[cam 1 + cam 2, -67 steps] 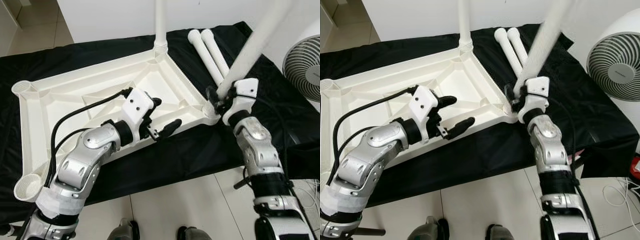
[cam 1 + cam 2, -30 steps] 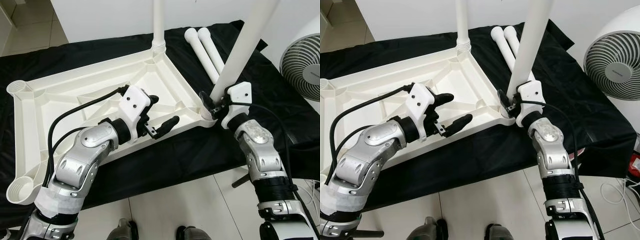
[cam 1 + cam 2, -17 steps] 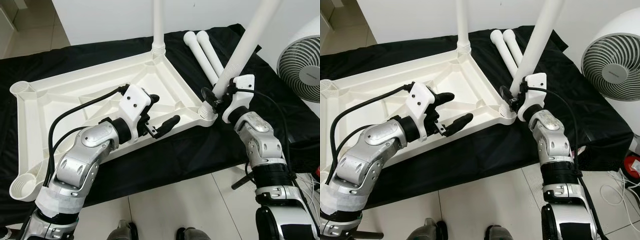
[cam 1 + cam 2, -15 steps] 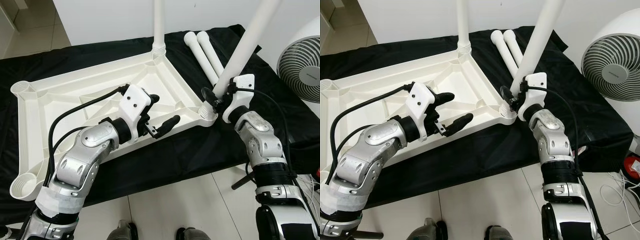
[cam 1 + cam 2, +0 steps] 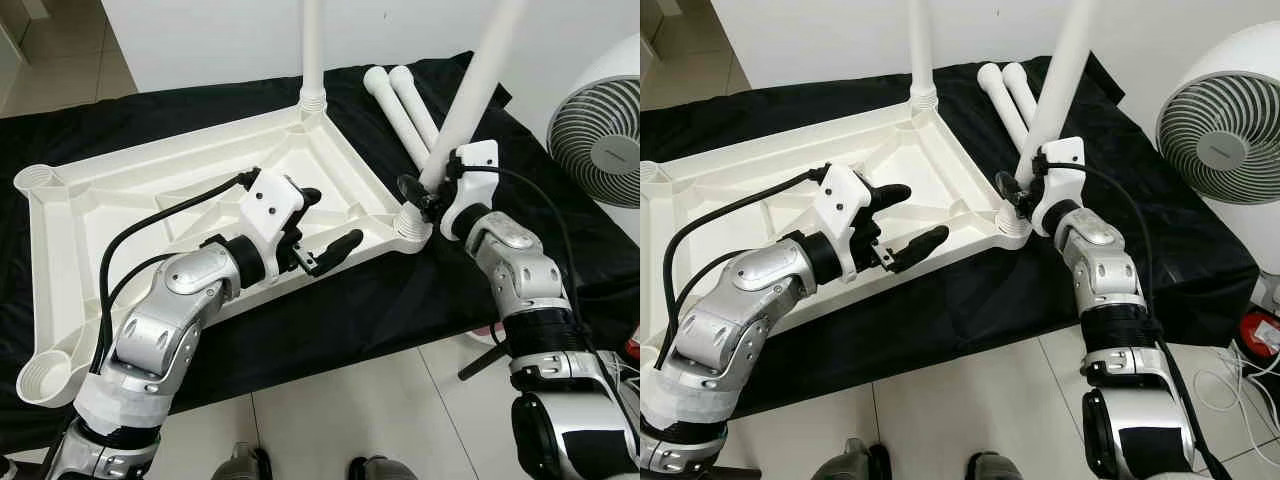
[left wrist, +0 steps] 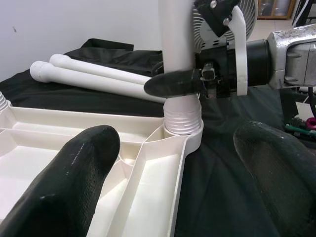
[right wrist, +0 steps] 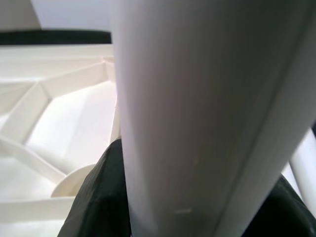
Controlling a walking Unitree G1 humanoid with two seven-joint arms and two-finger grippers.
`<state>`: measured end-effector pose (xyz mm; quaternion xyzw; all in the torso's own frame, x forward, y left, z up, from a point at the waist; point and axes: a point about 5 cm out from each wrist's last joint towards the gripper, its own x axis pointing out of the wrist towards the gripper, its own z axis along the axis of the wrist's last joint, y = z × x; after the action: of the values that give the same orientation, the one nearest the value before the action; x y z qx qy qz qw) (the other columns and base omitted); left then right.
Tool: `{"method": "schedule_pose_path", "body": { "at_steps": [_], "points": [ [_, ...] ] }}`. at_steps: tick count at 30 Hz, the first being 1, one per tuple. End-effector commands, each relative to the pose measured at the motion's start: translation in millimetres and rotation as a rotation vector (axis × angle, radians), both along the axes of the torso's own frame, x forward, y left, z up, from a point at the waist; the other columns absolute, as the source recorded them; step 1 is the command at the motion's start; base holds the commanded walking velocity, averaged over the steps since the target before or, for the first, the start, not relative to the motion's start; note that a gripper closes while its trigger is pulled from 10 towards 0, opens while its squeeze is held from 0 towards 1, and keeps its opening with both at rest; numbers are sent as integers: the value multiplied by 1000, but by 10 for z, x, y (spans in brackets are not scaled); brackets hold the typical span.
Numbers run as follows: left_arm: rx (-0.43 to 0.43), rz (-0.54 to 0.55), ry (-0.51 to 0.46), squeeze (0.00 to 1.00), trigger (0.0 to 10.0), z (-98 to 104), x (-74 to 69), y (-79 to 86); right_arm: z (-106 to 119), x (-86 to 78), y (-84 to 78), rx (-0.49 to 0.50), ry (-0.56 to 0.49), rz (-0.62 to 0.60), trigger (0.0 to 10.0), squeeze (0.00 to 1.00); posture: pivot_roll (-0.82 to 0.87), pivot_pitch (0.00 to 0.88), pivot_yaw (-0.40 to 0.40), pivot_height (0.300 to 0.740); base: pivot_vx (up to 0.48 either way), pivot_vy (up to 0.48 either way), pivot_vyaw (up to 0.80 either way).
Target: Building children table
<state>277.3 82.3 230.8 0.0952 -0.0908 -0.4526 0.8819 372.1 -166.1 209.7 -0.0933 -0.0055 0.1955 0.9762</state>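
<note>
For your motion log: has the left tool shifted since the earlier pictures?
No. The left tool still hovers open over the white plastic tabletop's near rim.

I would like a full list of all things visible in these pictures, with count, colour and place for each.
table top: one, white, upside down on the black cloth
standing legs: two, white, in the far corner socket and the near right corner socket
loose legs: two, white, lying side by side on the cloth
black cloth: one, under the table parts
fan: one, white, at the right
left gripper: open, above the table top's near edge
right gripper: shut on the near right leg
</note>
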Motion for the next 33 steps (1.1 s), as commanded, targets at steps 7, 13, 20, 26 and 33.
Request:
{"method": "schedule_pose_path", "body": {
  "at_steps": [7,13,20,26,33],
  "points": [
    [6,46,-5,0,10000,-13,23,41,-520,-123,-46,-90,165,-15,10000,0,-57,137,40,740,0,0,0],
    [3,50,-5,0,10000,-9,29,45,-652,-239,-109,-10,153,-55,10000,0,-60,140,43,740,0,0,0],
    [3,42,-3,0,10000,-7,33,37,-746,-317,-278,95,141,-181,10000,0,-71,152,55,740,0,0,0],
    [6,32,-2,0,10000,-10,35,26,-737,-299,-312,132,152,-223,10000,0,-78,153,62,740,0,0,0],
    [6,29,-2,0,10000,-8,35,22,-636,-204,-241,83,143,-184,10000,0,-74,152,62,740,0,0,0]
  ]
}}
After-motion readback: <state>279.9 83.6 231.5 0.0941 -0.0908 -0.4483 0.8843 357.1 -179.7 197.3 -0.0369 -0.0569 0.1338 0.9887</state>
